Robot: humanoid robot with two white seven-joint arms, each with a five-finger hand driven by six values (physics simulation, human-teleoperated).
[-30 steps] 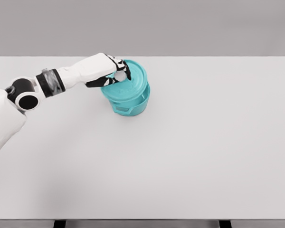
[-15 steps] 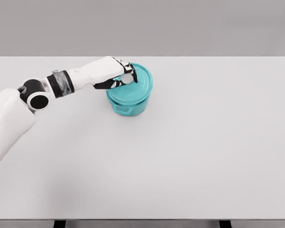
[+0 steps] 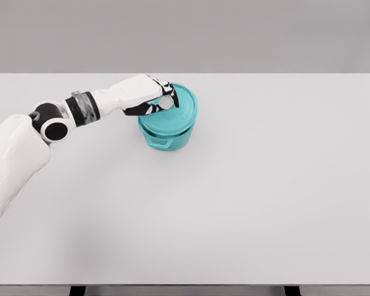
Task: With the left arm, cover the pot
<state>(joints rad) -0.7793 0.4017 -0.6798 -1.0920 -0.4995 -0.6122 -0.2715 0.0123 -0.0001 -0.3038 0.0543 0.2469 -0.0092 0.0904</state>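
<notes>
A teal pot (image 3: 166, 134) stands on the white table (image 3: 265, 197), left of the middle and toward the back. Its teal lid (image 3: 180, 110) is held just above the pot, slightly tilted and not yet seated. My left hand (image 3: 162, 98) reaches in from the left and has its fingers curled round the small silver knob (image 3: 166, 103) on the lid. The hand covers the left part of the lid. The right arm does not show in the head view.
The pot has a handle (image 3: 160, 143) on its near side. The table's far edge runs just behind the pot.
The left hand carried the tilted lid a little to the right and brought it over the pot, where it does not yet sit level. The elbow has moved right and inward since.
</notes>
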